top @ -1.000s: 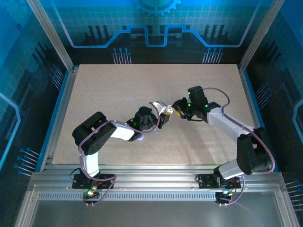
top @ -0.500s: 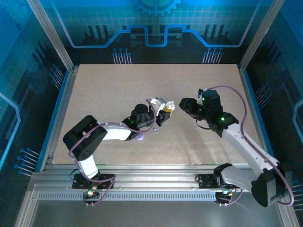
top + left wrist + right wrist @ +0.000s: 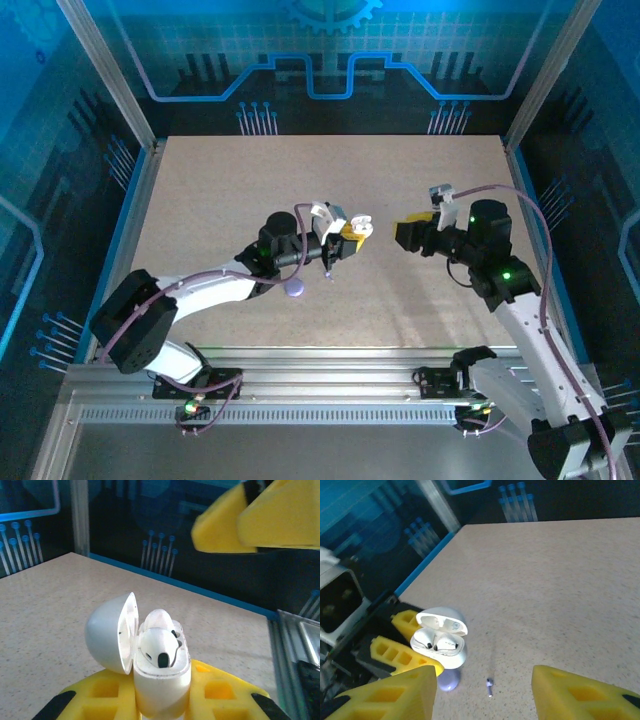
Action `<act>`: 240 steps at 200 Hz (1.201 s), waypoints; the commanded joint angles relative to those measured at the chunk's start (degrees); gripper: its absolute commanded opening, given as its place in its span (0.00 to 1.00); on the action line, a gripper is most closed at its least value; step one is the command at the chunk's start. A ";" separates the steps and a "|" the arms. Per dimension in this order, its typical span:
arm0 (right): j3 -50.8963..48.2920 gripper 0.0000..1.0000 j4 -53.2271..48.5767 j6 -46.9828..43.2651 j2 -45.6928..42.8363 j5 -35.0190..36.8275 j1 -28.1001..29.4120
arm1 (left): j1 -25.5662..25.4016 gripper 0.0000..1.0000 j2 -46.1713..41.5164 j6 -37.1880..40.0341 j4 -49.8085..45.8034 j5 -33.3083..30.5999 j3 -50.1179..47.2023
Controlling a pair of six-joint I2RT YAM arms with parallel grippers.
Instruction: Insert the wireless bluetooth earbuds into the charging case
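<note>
Clamping the white charging case (image 3: 161,680) above the table (image 3: 555,575), lid open, the left gripper (image 3: 351,233) held it with earbuds (image 3: 159,649) seated inside; the right gripper (image 3: 485,680) hung nearby, released and empty.

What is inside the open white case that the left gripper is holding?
Two white earbuds sit side by side in the open charging case. Their lower parts are covered by the case wall, so how deep they sit cannot be seen.

Dim bluish light, soft shadows, blurred foregrounds.
</note>
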 commanded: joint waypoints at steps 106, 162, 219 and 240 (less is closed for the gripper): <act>8.59 0.67 -18.38 -45.16 2.16 -31.29 -8.13 | -0.15 0.15 -11.56 13.74 -17.94 15.57 5.56; 8.69 0.66 -21.35 -50.84 3.08 -28.29 -4.54 | -0.21 0.15 -11.61 13.65 -17.00 15.75 5.19; 8.33 0.67 -18.16 -47.71 5.98 -24.46 -1.86 | -0.47 0.15 -10.91 13.47 -15.99 15.90 5.49; 7.28 0.67 -14.94 -44.98 6.61 -23.31 -1.16 | -0.48 0.15 -10.34 13.28 -15.08 16.08 5.66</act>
